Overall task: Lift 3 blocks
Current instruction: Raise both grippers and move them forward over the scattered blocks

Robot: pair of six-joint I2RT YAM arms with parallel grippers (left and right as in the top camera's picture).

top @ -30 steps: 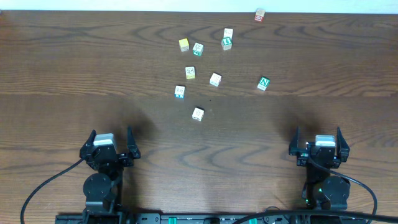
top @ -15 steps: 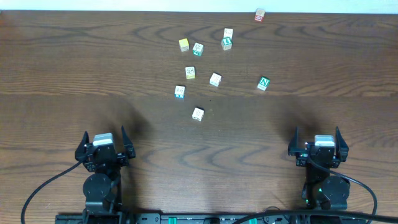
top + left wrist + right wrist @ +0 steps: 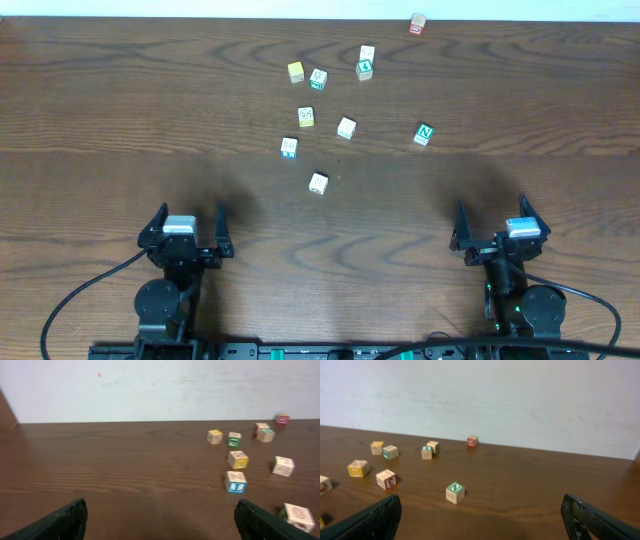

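Three pale cubes lie on the wooden table. The green "N" block (image 3: 424, 134) (image 3: 455, 493) is at mid right, the teal-marked block (image 3: 289, 147) (image 3: 235, 482) left of centre, and the whitish block (image 3: 318, 183) (image 3: 298, 517) nearest the arms. My left gripper (image 3: 190, 216) (image 3: 160, 512) stands open near the front left, well short of the blocks, with nothing between its fingers. My right gripper (image 3: 492, 214) (image 3: 480, 510) is open and empty at the front right, angled slightly left, and the "N" block lies ahead of it.
Further back lie other cubes: two yellow-faced ones (image 3: 296, 71) (image 3: 306, 117), a green-marked one (image 3: 318, 79), a white one (image 3: 346, 127), a pair (image 3: 365, 62) and a reddish cube (image 3: 418, 24) by the far edge. A white wall rises behind the table.
The left gripper has shifted a little to the right. The right gripper has turned leftward and edged forward. Both stay open, and no block has moved.
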